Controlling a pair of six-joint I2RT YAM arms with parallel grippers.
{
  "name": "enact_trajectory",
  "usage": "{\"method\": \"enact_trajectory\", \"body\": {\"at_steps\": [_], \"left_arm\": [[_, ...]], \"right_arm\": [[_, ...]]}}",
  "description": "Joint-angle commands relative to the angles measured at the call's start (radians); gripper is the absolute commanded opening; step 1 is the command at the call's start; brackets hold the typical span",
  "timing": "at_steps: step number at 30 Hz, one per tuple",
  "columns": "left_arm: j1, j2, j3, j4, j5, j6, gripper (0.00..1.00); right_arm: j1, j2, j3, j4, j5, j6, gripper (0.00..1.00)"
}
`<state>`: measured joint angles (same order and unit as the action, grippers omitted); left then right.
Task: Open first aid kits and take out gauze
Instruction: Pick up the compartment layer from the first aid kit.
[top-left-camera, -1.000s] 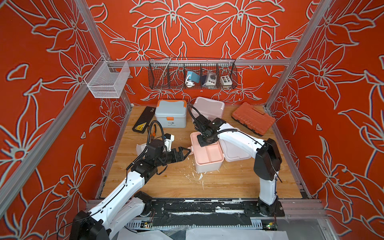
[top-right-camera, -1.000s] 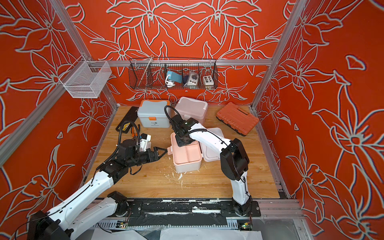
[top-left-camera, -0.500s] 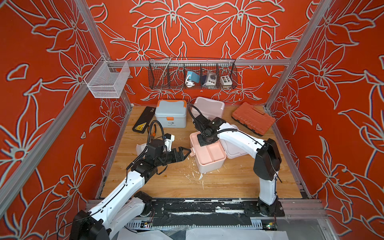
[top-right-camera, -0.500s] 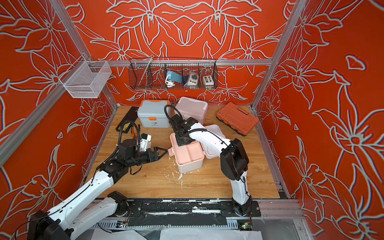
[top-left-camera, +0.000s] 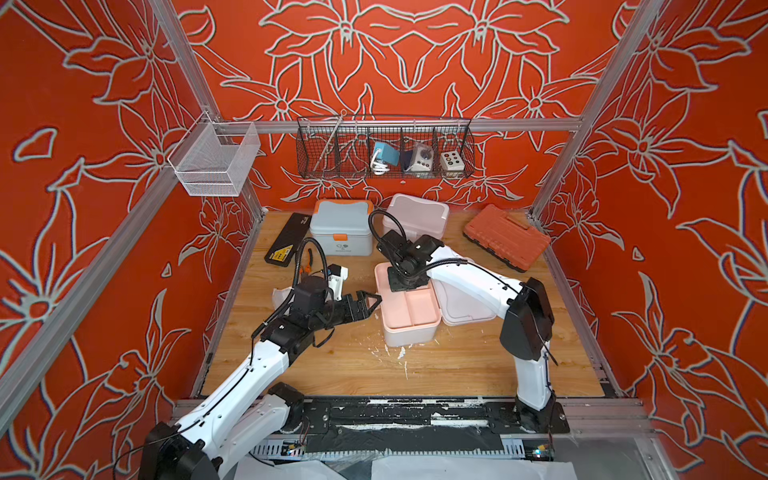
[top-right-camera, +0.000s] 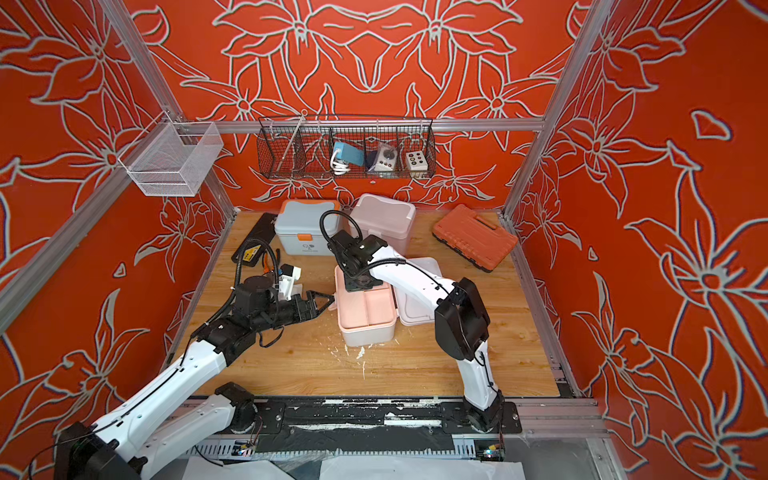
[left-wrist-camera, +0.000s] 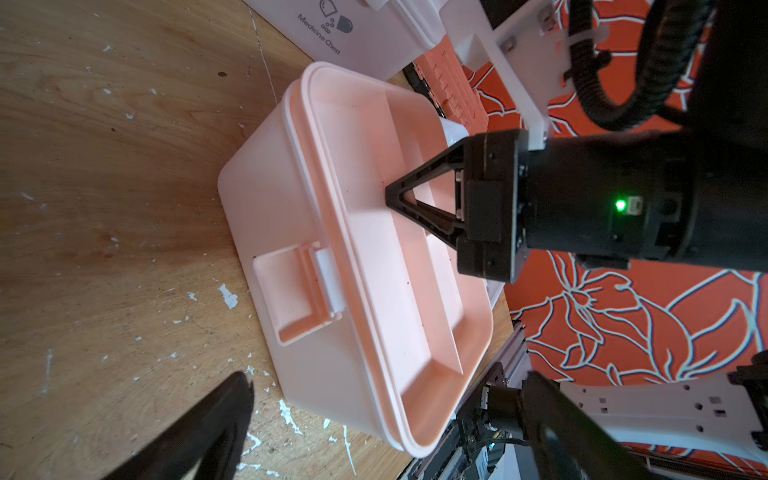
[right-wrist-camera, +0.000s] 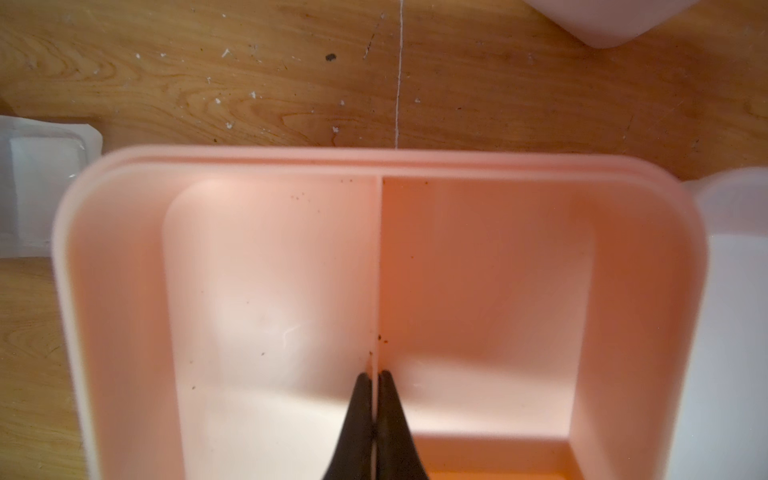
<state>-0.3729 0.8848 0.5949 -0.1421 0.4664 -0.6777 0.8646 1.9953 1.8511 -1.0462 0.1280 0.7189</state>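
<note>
Peach plastic is the weak point: the right gripper (right-wrist-camera: 376, 382) pinches only the thin divider of the tray (top-left-camera: 419, 307) seated in the white first aid kit (top-left-camera: 409, 338), so a lift could slip or drag the box up, since the left gripper (top-left-camera: 368, 301) hangs spread just beside it. Both tray compartments are empty. One gauze packet (right-wrist-camera: 41, 183) lies on the counter (top-left-camera: 457, 365); the blue-grey kit (top-left-camera: 341, 232) and pink kit (top-left-camera: 415, 216) stand closed.

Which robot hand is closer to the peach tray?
Right. The right gripper is inside the peach tray, shut on its middle divider. The left gripper is open, just outside the tray's edge.
</note>
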Motion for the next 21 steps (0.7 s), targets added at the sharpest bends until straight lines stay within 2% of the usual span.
{"method": "enact_trajectory", "body": {"at_steps": [1, 21], "left_arm": [[0.005, 0.0, 0.025, -0.01, -0.011, 0.0, 0.98], [0.005, -0.085, 0.027, -0.028, -0.047, -0.006, 0.98]], "right_arm": [[0.007, -0.007, 0.042, -0.056, 0.065, 0.055, 0.0], [0.007, -0.122, 0.036, -0.023, 0.078, 0.054, 0.0]]}}
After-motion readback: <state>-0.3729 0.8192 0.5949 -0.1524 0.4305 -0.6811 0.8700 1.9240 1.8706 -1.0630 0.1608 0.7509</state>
